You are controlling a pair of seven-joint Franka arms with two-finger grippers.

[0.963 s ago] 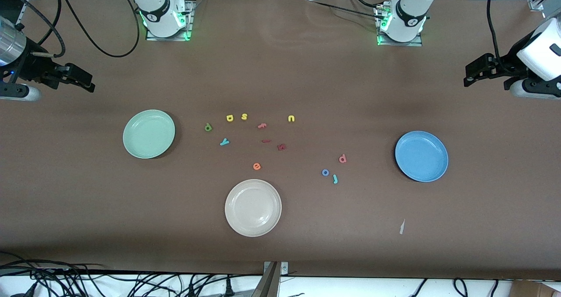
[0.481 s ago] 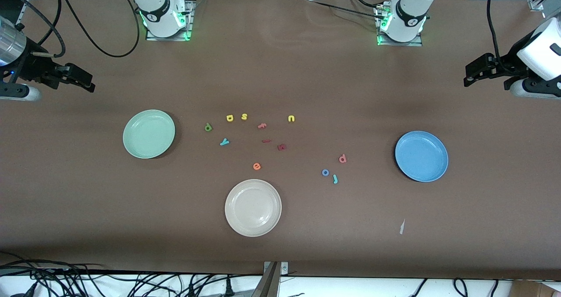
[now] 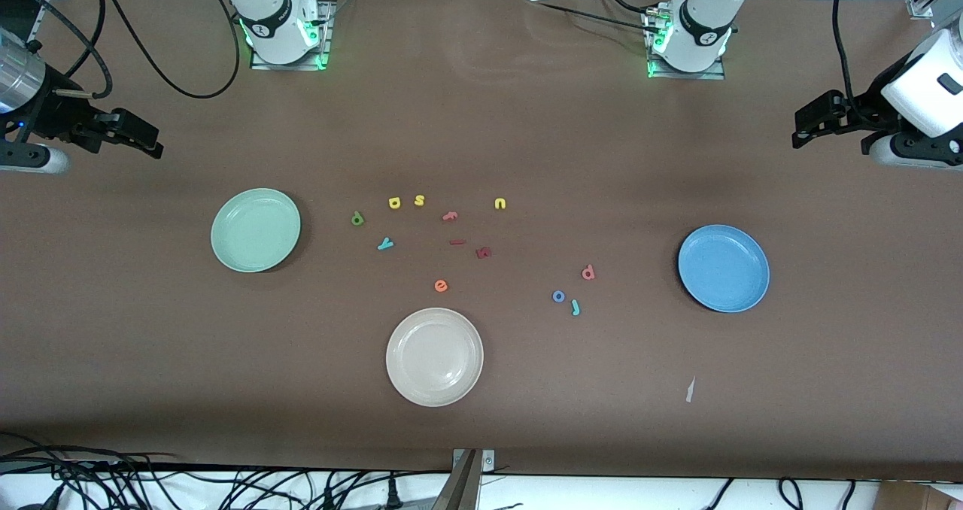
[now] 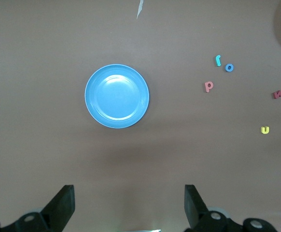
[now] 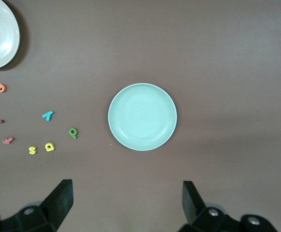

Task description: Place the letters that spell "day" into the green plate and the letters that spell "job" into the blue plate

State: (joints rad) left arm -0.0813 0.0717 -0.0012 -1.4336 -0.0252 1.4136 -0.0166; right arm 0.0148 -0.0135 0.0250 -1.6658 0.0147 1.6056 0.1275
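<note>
The green plate (image 3: pixel 256 230) (image 5: pixel 142 117) lies toward the right arm's end, and the blue plate (image 3: pixel 724 268) (image 4: pixel 117 96) toward the left arm's end. Between them on the table lie the yellow "d" (image 3: pixel 394 203), dark green "a" (image 3: pixel 357 218) and teal "y" (image 3: pixel 385 244). Nearer the blue plate are the pinkish "b" (image 3: pixel 588 272), blue "o" (image 3: pixel 558 296) and teal "j" (image 3: pixel 575 308). Both plates hold nothing. My left gripper (image 3: pixel 806 128) (image 4: pixel 129 203) hangs open high over its table end. My right gripper (image 3: pixel 143 138) (image 5: pixel 127 200) hangs open over its end.
A cream-white plate (image 3: pixel 434 356) sits nearer the front camera than the letters. Other loose letters: yellow "s" (image 3: pixel 419 201), yellow "u" (image 3: pixel 499 204), pink "f" (image 3: pixel 450 215), orange "e" (image 3: pixel 441 286) and two dark red pieces (image 3: pixel 484 253). A pale scrap (image 3: pixel 689 390) lies near the blue plate.
The left arm has shifted very slightly. The right arm, the plates and the letters have not moved.
</note>
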